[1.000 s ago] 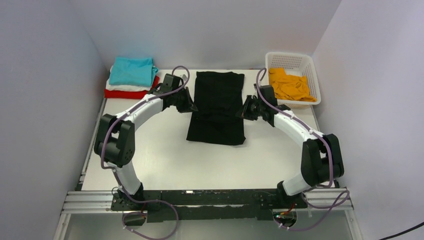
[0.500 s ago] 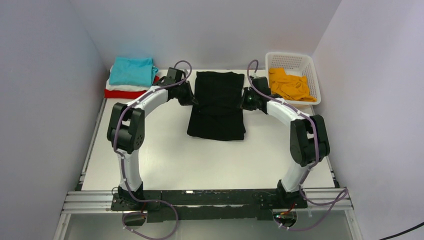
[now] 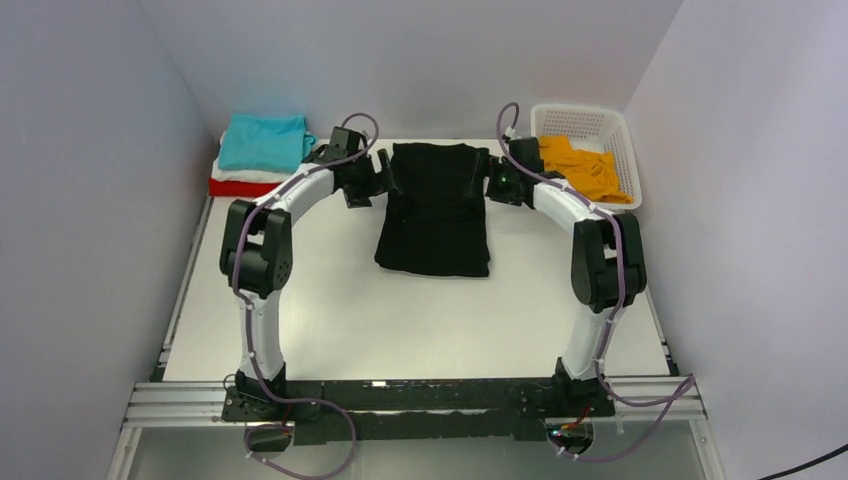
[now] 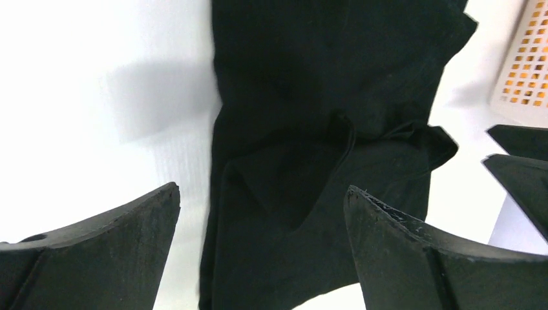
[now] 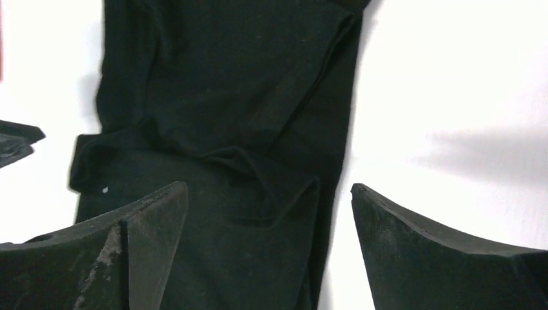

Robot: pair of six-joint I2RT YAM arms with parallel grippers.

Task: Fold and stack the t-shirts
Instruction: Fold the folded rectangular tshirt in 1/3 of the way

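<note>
A large black t-shirt [image 3: 435, 205] lies flat mid-table as a long strip, its sides turned inward. My left gripper [image 3: 385, 178] hangs open at its far left edge; in the left wrist view this gripper [image 4: 262, 188] spans black cloth [image 4: 323, 97] without touching it. Opposite, the right gripper [image 3: 487, 180] stands open at the far right edge, and in its wrist view it [image 5: 269, 186] straddles the shirt's edge [image 5: 239, 97]. At the back left a teal shirt [image 3: 263, 142] tops a white one [image 3: 232, 172] and a red one [image 3: 240, 187]. An orange shirt [image 3: 580, 170] fills the basket.
The white lattice basket [image 3: 625, 150] stands at the back right corner, also seen in the left wrist view [image 4: 526, 71]. Grey walls close in on the table on three sides. The arms' bases sit on a rail [image 3: 420, 395] at the near edge.
Both arms have reached farther back along the black shirt's sides, and both grippers have gone from shut to open. The shirt's near edge has shifted slightly away.
</note>
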